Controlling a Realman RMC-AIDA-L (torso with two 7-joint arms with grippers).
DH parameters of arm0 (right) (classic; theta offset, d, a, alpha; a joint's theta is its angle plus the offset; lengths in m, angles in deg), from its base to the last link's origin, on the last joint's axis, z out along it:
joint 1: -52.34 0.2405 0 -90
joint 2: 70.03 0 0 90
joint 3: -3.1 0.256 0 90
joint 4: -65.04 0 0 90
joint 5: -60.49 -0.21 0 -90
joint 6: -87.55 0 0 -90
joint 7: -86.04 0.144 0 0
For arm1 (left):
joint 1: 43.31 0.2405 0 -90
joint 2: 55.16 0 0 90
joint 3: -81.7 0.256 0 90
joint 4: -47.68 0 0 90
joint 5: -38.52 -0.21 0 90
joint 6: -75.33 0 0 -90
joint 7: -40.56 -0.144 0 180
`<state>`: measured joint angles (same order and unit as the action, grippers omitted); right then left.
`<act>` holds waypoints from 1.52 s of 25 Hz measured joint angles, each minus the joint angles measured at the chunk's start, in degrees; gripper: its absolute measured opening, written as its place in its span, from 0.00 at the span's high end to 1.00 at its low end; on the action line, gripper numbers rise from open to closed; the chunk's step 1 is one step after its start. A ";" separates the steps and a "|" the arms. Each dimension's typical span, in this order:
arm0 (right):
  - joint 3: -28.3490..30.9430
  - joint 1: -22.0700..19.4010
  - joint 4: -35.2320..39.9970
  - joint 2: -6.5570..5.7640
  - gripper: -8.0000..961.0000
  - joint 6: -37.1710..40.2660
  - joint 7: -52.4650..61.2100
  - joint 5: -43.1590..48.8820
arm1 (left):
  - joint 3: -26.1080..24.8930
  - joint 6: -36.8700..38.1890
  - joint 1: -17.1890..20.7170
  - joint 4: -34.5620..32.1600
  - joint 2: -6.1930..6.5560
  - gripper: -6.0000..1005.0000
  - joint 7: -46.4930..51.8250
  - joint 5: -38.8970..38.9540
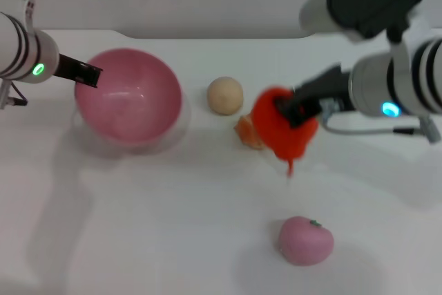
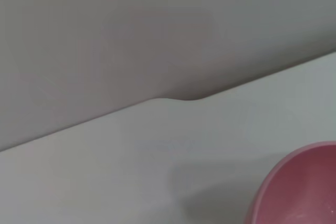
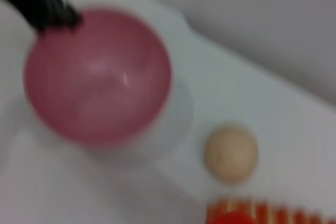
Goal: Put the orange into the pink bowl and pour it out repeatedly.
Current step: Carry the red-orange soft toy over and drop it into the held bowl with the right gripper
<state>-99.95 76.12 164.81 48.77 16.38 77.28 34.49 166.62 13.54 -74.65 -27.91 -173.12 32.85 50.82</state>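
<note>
Right claw [image 1: 293, 112] pinches the orange [image 1: 282, 129], lifted above the bench [image 1: 173, 226]; its fingertips are in front of the fruit. The arm reaches in from the right. Left claw [image 1: 88, 74] pinches the far-left rim of the pink bowl [image 1: 128, 94]. A striped loaf [image 1: 246, 131] is half hidden behind the orange; a beige ball [image 1: 225, 94] lies between, and a pink apple [image 1: 305, 240] lies nearer.

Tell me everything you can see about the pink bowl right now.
The pink bowl is wide, round and plain, like smooth glossy plastic, with nothing inside. It is tilted, its opening turned toward the camera, at the table's left. The left tool is at its rim, apparently holding it. A round beige toy lies apart to its right.
</note>
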 joint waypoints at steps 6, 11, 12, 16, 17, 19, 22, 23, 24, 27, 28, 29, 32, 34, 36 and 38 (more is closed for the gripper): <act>1.50 2.31 7.43 -0.05 0.89 1.11 -0.79 2.70 | 4.50 -0.93 -0.29 -1.07 -0.17 0.95 0.50 1.28; 0.84 3.79 6.46 0.04 0.93 7.18 -1.21 2.40 | 7.72 -3.07 -0.95 -5.06 -0.31 0.95 1.35 2.59; 0.46 4.16 5.61 0.07 0.93 8.15 -1.23 2.29 | 7.92 -3.45 -0.97 -5.68 -0.32 0.95 1.43 2.66; -1.32 5.44 1.48 0.18 0.93 11.11 -1.33 1.02 | 8.22 -4.95 -1.02 -8.18 -0.33 0.95 1.98 2.94; -1.61 5.60 0.28 0.19 0.93 12.10 -1.42 0.18 | 8.23 -5.33 -0.93 -8.76 -0.33 0.95 2.24 2.95; -2.05 5.70 -1.94 0.20 0.93 14.49 -1.68 -1.98 | 8.27 -5.81 -0.74 -9.54 -0.33 0.95 2.54 2.95; -2.46 6.00 -4.92 0.19 0.93 17.13 -3.11 -5.33 | 8.34 -6.28 -0.78 -9.98 -0.30 0.95 2.77 2.96; -2.61 6.18 -5.77 0.19 0.93 17.45 -3.85 -6.21 | 8.34 -6.39 -0.85 -10.06 -0.29 0.95 2.78 2.95; -2.75 6.30 -6.25 0.22 0.93 17.57 -4.29 -6.64 | 8.34 -6.52 -0.95 -10.18 -0.29 0.95 2.78 2.95; -3.19 6.45 -7.41 0.32 0.93 18.41 -4.59 -6.99 | 8.34 -6.64 -1.03 -10.40 -0.27 0.95 2.79 2.95; -3.17 6.48 -7.65 0.33 0.93 18.63 -4.59 -7.09 | 8.34 -6.66 -1.04 -10.59 -0.27 0.95 2.79 2.94; -2.84 6.51 -7.84 0.33 0.93 18.85 -4.56 -7.28 | 8.34 -6.67 -1.05 -10.82 -0.26 0.95 2.79 2.94; -2.23 6.41 -7.88 0.32 0.84 19.34 -4.43 -7.35 | 8.34 -6.69 -1.05 -10.95 -0.26 0.95 2.79 2.96; -1.76 6.09 -7.90 0.30 0.77 19.98 -4.43 -7.36 | 8.32 -6.72 -1.09 -11.15 -0.23 0.95 2.67 2.90; -1.36 5.85 -7.91 0.28 0.71 20.38 -4.45 -7.33 | 8.37 -6.56 -1.14 -11.16 -0.23 0.95 2.44 2.62; 0.40 4.63 -7.68 0.21 0.62 21.33 -4.44 -6.95 | 8.76 -5.78 -1.14 -11.18 -0.17 0.95 2.03 1.68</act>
<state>-99.54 80.75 157.13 48.97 37.72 72.84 27.55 175.38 7.76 -75.79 -39.09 -173.30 34.88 52.50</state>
